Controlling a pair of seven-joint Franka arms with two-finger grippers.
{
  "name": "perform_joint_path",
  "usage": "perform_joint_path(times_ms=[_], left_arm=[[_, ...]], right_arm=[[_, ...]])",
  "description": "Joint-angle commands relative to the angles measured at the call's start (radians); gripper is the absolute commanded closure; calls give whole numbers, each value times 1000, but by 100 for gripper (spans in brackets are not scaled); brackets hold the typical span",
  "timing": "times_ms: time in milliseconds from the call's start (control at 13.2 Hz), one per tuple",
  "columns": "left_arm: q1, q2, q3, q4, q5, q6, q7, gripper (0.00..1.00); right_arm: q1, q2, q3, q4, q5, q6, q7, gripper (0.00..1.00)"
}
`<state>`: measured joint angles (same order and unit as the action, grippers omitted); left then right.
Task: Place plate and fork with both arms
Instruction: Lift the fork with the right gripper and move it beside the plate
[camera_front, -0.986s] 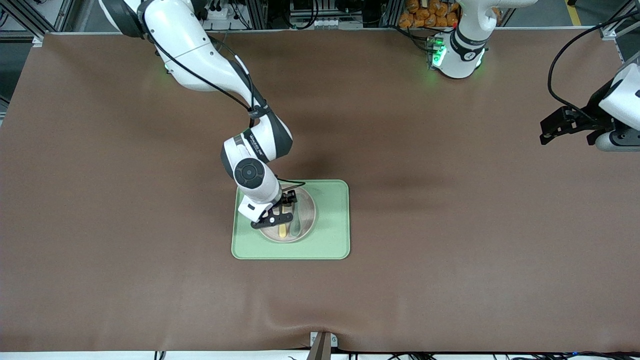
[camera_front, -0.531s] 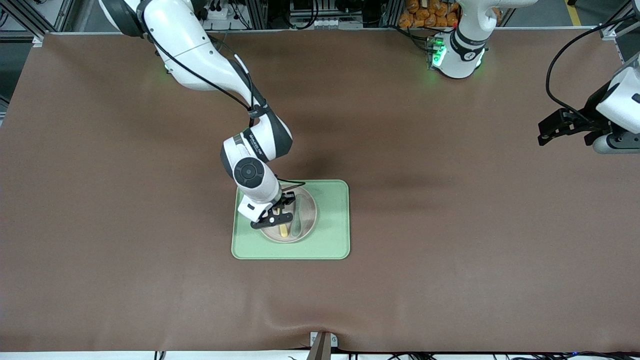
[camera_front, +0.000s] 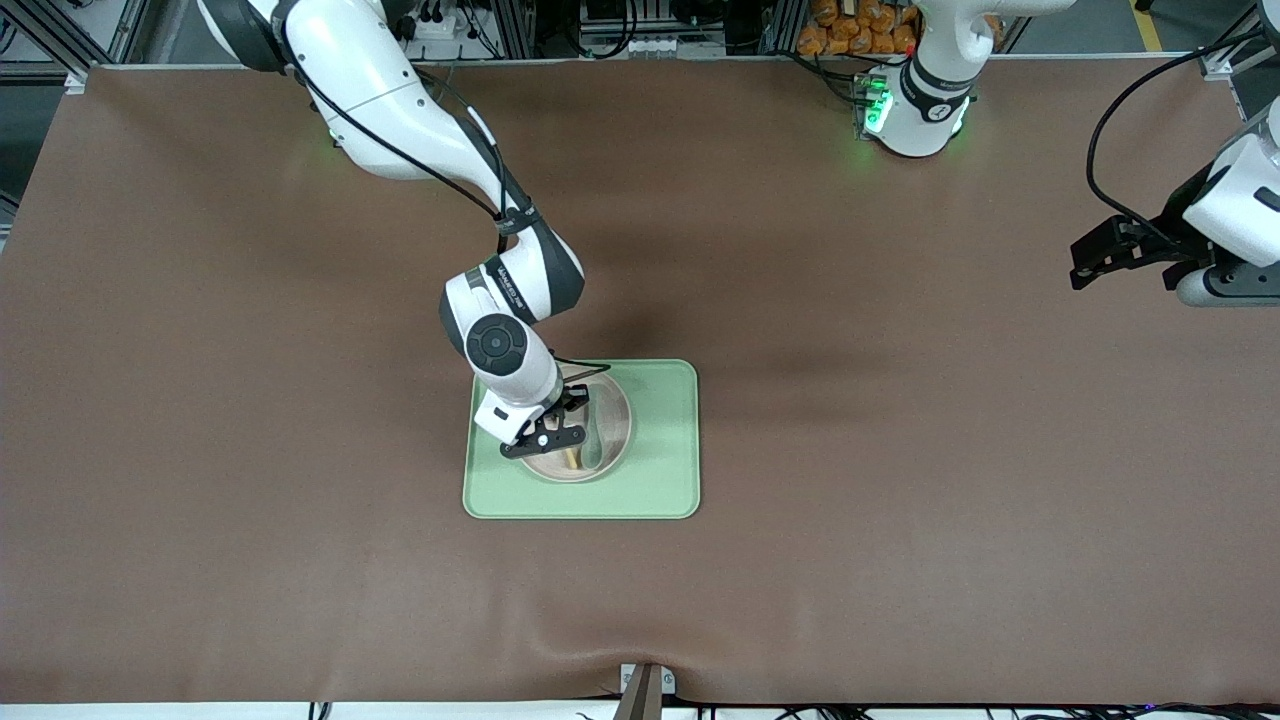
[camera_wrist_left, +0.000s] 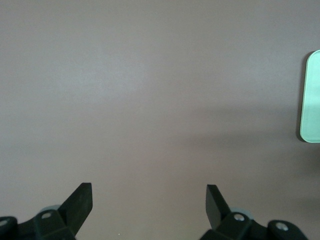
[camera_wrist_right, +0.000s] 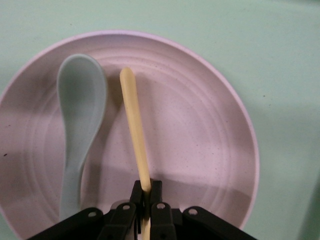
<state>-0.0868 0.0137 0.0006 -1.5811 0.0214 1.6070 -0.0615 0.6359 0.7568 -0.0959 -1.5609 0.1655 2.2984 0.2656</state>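
The speckled off-white plate (camera_front: 612, 415) lies on the light-green tray (camera_front: 660, 470). It fills the right wrist view (camera_wrist_right: 200, 140). The pale-yellow fork (camera_wrist_right: 135, 130) lies across the plate, and only its end shows in the front view (camera_front: 571, 458). My right gripper (camera_front: 565, 415) is low over the plate and shut on the fork's shaft (camera_wrist_right: 146, 192). The fork's tines are hidden under the gripper. My left gripper (camera_front: 1085, 265) is open and empty (camera_wrist_left: 149, 192) above bare table at the left arm's end.
A grey-green spoon (camera_wrist_right: 80, 110) lies on the plate beside the fork (camera_front: 592, 448). The tray's edge shows in the left wrist view (camera_wrist_left: 312, 100). Brown mat covers the table all round the tray.
My right gripper has closed over the plate, and less of the fork's end shows below it. My left gripper has hardly moved.
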Motion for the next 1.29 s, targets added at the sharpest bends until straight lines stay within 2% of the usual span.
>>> perform_joint_path(times_ms=[0,531,682,834,1213], left_arm=[[4,0,-2,7,-6,-12,-9,0],[5,0,-2,6,-6,-12,-6,0],[7,0,-2,6,-6,-13,-8,0],[7,0,-2,6,-6,-12,-8,0],[5,5,-2,4,-6,-13,-14,0]], right_arm=[[-18,-56,-2,-11,12,-48,11,100],[-146,-128,4,-10,23,-143,-6,100],[-176,-122,4,-16,58,-146,-9,100],[-179,-111,4,-21,92,-139,-16,100],[-165,-68,4,-31,94,-104,-17,100]])
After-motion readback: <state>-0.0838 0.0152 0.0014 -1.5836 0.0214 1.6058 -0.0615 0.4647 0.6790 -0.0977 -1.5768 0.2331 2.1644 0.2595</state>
